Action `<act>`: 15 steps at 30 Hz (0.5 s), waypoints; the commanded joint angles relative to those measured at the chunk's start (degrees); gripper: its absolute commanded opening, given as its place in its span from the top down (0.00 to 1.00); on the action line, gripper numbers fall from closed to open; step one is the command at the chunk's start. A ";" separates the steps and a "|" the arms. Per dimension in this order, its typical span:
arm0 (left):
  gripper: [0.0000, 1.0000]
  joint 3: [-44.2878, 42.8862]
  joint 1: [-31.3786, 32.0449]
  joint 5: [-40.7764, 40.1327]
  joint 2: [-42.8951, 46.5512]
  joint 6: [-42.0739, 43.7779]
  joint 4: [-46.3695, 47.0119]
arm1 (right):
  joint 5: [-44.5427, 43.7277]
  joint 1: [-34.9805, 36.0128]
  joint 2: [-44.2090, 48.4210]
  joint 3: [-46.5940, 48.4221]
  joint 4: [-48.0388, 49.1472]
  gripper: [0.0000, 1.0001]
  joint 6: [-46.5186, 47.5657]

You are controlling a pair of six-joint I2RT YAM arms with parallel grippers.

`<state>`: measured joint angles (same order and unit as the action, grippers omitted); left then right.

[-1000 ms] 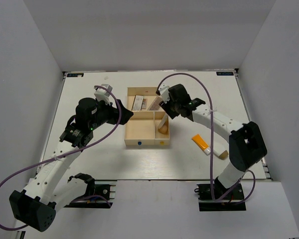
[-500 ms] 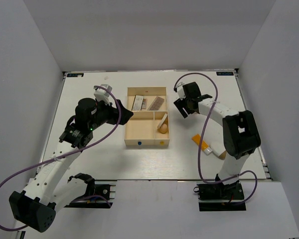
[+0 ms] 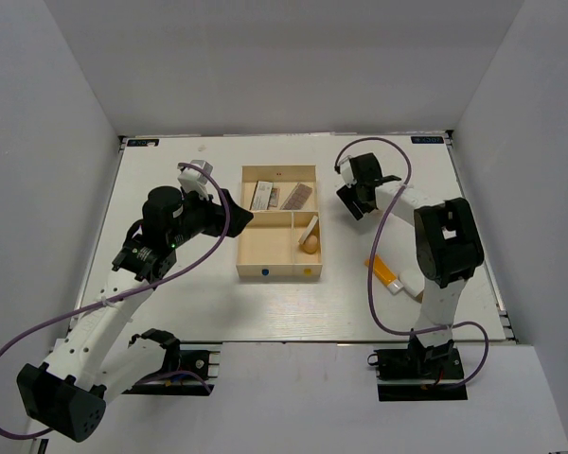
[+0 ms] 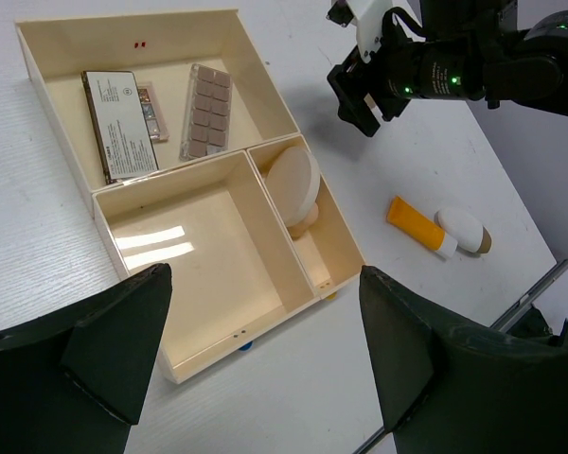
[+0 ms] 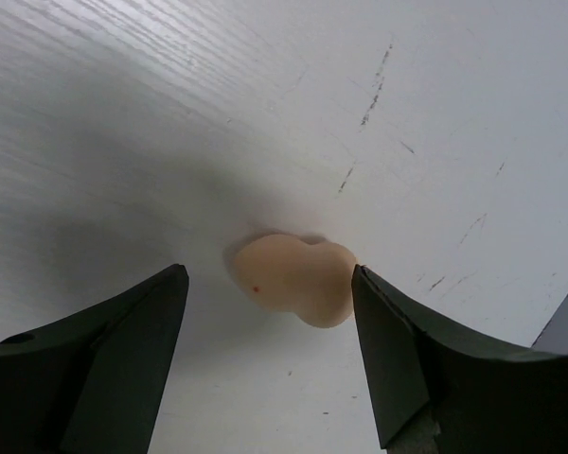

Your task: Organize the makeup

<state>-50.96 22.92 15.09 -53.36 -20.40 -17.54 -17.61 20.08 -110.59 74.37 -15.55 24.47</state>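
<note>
Nearest the table's (image 3: 265, 303) near edge, over toward its right edge, the orange tube (image 4: 418, 225) and the white bottle (image 4: 464, 231) with the brown cap lie just beside each other.

The tray (image 3: 265, 251) sits mid-table. The left gripper (image 4: 265, 274) hovers at its left edge with the jaws spread wide and nothing in them.

In the tray's narrow near-right compartment the round pad (image 4: 298, 182) leans on edge, with one sponge (image 3: 310, 244) tucked against it. The far compartment holds both palettes lying flat: the labelled palette (image 4: 121, 123) on the left, the brown-pan palette (image 4: 208, 112) on the right.

Just off the tray's far right corner, the right gripper (image 5: 270, 274) is low over the table, jaws wide. The second sponge (image 5: 293, 281) lies on the bare surface between its fingers. There's a clear gap on one side. On the other it's very close, can't tell if it's touching.
</note>
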 commanded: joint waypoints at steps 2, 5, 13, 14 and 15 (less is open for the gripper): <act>0.10 0.60 0.20 0.55 0.98 0.10 0.67 | -1.11 -1.26 -2.00 3.58 0.88 0.30 0.67; 0.10 0.51 0.20 0.64 0.89 0.19 0.67 | -0.15 -1.35 -2.88 4.20 -0.18 0.46 0.67; 0.10 0.60 0.20 0.73 1.33 0.19 0.67 | 1.61 -1.88 -3.23 5.08 -3.25 0.79 0.67; 0.11 0.60 0.20 0.73 1.33 0.10 0.67 | 2.13 -1.97 -3.15 5.08 -3.43 0.84 0.75; 0.10 0.51 0.20 0.64 1.33 0.19 0.75 | 2.31 -2.06 -2.97 5.08 -3.61 0.89 0.67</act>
<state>-50.96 22.90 15.27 -53.36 -20.40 -17.54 -16.53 18.44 -113.43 77.49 -17.12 25.32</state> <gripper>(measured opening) 0.895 0.145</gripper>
